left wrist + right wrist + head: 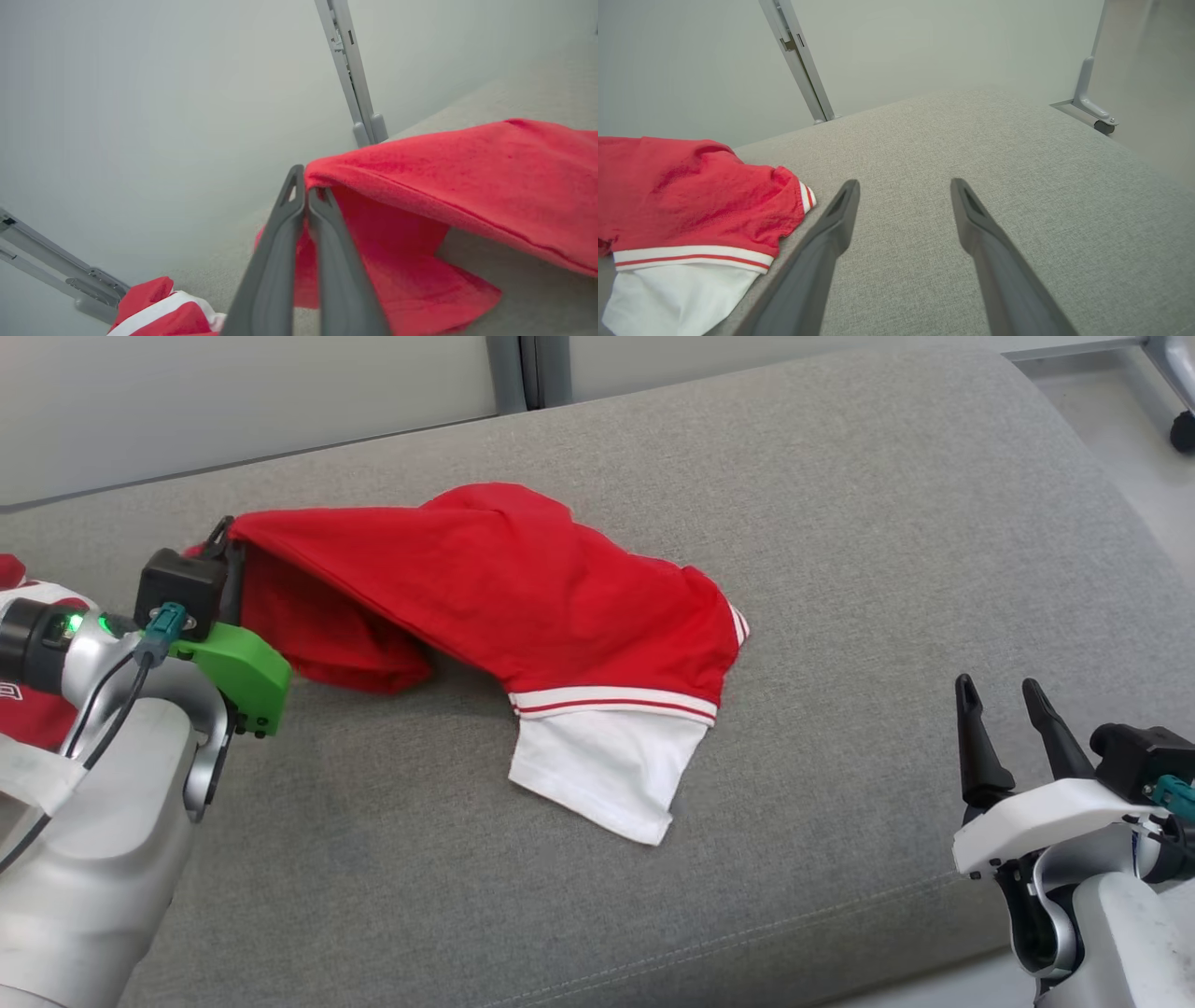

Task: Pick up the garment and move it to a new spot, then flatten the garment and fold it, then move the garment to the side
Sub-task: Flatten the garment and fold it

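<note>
The garment (523,588) is red with a white panel and red-and-white stripes, lying crumpled on a grey cushion (840,523). Its left edge is lifted off the cushion, pinched by my left gripper (229,537), which is shut on the cloth. In the left wrist view the two fingers (306,196) meet on the red hem of the garment (467,177), which drapes away to the right. My right gripper (1004,695) stands open at the lower right, apart from the garment (691,200), with bare cushion between its fingertips (903,186).
Another red-and-white piece of cloth (28,653) lies at the far left behind my left arm. Pale wall panels with grey metal posts (350,70) stand behind the cushion. A caster wheel (1184,429) and floor lie beyond the cushion's right edge.
</note>
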Controlling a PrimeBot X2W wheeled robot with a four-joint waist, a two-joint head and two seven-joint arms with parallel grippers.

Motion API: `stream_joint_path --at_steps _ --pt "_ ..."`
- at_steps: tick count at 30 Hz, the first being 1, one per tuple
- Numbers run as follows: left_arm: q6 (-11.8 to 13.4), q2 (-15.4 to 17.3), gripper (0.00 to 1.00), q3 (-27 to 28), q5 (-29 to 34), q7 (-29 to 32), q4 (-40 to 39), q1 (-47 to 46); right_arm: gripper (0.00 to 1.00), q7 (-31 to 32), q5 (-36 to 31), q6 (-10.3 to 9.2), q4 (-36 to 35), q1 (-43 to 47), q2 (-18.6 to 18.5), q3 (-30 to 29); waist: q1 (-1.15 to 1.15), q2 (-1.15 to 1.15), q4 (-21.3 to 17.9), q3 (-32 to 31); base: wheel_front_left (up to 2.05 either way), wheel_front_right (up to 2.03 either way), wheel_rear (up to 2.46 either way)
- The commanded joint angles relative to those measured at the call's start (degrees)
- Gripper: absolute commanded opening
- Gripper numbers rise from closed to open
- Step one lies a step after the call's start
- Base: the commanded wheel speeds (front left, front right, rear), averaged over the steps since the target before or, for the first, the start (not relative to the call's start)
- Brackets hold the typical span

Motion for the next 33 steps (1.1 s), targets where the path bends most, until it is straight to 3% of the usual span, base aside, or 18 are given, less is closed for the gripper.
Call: stream_joint_path --at_steps 1,6,12,15,21,29,31,32,33 --pt "0.91 1.25 0.0 -0.1 0.48 0.37 -1.44 0.37 1.0 -0.45 -0.67 -0.02 0.32 -0.24 0.27 0.0 0.0 0.0 0.63 -0.48 0.0 0.0 0.0" --pt "2.68 2.1 0.0 -0.45 0.23 0.14 -4.67 4.91 1.0 -0.7 -0.15 -0.02 0.85 0.08 0.88 0.77 0.0 0.0 1.2 -0.35 0.0 0.0 0.0" --pt "7.22 0.93 0.0 -0.98 0.95 -0.88 -10.78 15.04 1.0 -0.82 0.13 -0.02 1.72 0.68 1.42 2.21 0.0 0.0 2.22 0.2 0.0 0.0 0.0" --pt "8.27 -0.41 0.0 -1.33 0.46 -1.09 -11.66 20.15 1.0 -0.72 0.03 -0.02 1.92 0.82 1.36 2.85 0.0 0.0 2.65 0.4 0.0 0.0 0.0" --pt "7.2 -4.99 0.0 -1.83 -0.23 -1.05 -13.05 26.36 1.0 0.5 0.75 -0.02 2.48 1.59 1.57 4.84 0.0 0.0 3.9 0.58 0.0 0.0 0.0" --pt "4.69 -10.99 0.0 -1.64 -0.35 -1.02 -9.23 28.69 1.0 2.12 2.77 -0.02 3.73 1.46 2.51 8.96 0.0 0.0 5.01 0.3 0.0 0.0 0.0" --pt "3.7 -12.4 0.56 -0.95 -0.92 -1.02 -8.03 28.82 1.0 2.42 3.52 -0.02 4.19 1.31 2.71 10.43 0.0 0.0 5.54 0.33 0.0 0.0 0.0" --pt "2.87 -13.04 1.0 -0.73 -1.18 -1.02 -7.53 28.92 1.0 2.46 3.68 -0.02 4.49 1.16 2.81 11.05 0.0 0.0 5.87 0.33 0.0 0.0 0.0" --pt "2.15 -13.73 1.0 -0.29 -1.77 -1.02 -7.06 29.18 1.0 2.43 3.87 -0.02 4.73 0.99 2.91 11.64 0.0 0.0 6.2 0.3 0.0 0.0 0.0"
